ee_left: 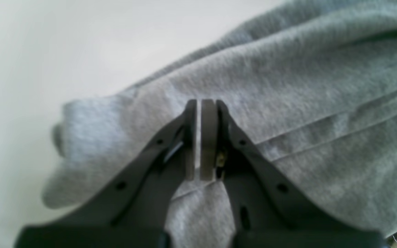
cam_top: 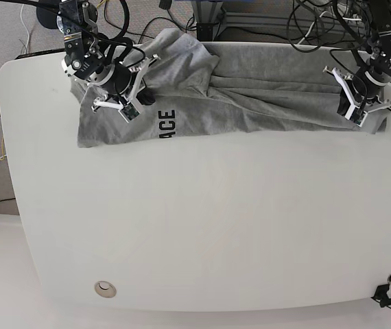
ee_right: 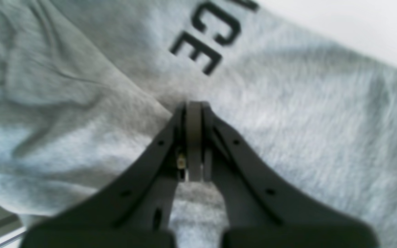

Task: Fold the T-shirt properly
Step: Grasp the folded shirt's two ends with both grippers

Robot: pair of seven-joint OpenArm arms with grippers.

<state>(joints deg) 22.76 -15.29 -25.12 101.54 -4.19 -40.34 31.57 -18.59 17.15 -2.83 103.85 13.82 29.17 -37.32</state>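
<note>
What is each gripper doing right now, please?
Left gripper: shut on the T-shirt.
Right gripper: shut on the T-shirt.

One T-shirt (cam_top: 250,96) is counted, the only garment seen, spread along the far edge of one white table (cam_top: 202,226). Two grippers are counted: the left gripper (ee_left: 198,103) and the right gripper (ee_right: 194,103). Three black capital letters (cam_top: 167,123) are read on the cloth in the base view. Two round holes are counted near the table's front edge.
</note>
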